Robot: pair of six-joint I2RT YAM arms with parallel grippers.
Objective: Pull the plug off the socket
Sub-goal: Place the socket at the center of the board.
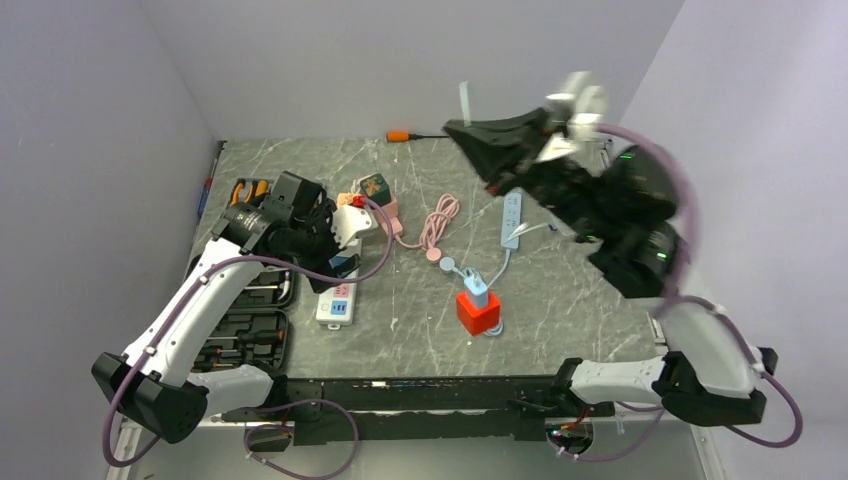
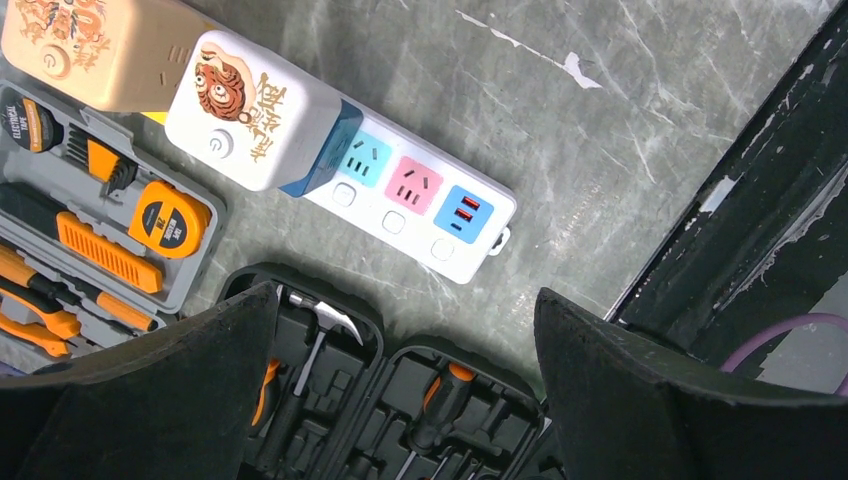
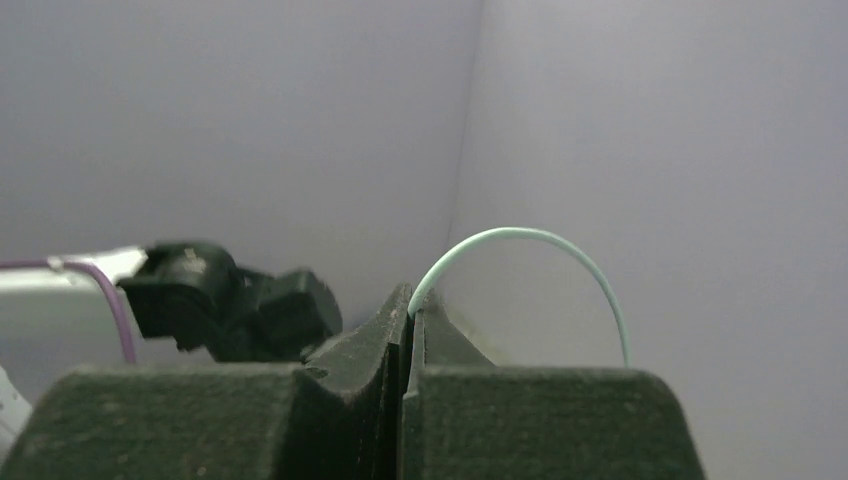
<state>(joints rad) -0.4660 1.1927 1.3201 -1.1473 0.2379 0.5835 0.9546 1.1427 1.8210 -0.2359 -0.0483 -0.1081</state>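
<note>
The left gripper (image 2: 405,292) hangs with its jaws spread wide over the left part of the table (image 2: 620,120), holding nothing. Just beyond its fingertips in the left wrist view, a white power strip (image 2: 425,215) lies slantwise across the middle of the frame. A white plug (image 2: 255,110) with a tiger print sits in that strip at the upper left, and a beige plug (image 2: 95,45) is beside it at the frame's top corner. An open tool case (image 2: 110,235) fills the lower left, clear of the strip's side. The right gripper (image 3: 408,300) is raised high at the upper right of the top view, well clear of the table, its jaws pressed together and pinching a thin pale green wire (image 3: 520,232) that arcs to the right
</note>
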